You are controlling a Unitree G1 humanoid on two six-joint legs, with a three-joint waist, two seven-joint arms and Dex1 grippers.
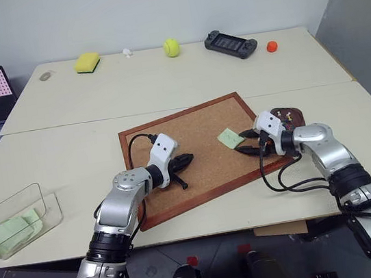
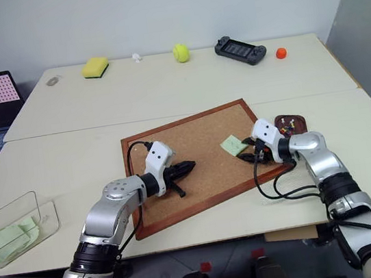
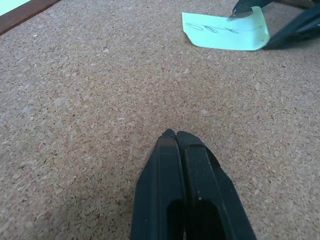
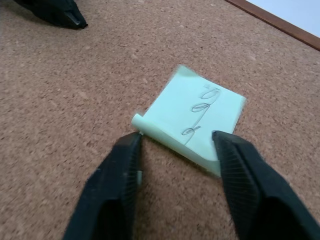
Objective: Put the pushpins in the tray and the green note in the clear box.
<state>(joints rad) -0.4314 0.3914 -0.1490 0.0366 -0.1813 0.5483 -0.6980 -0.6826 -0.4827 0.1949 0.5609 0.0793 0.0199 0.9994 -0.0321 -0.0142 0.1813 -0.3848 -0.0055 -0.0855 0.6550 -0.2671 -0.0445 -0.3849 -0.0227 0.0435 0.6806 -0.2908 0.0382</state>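
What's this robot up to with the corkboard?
It is clearing the corkboard. Its right end effector straddles the near edge of the green note, fingers either side, not yet pinched. The left end effector is shut, over bare cork. Pushpins lie in the tray beside the board; the clear box already holds green notes.

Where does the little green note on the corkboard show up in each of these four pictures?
Left eye view: green note right of centre on the corkboard, just off the right gripper.
Right eye view: right of centre, same spot.
Left wrist view: top right.
Right wrist view: centre, one edge curled, between the open fingers.
Shared landmark: the corkboard under it.
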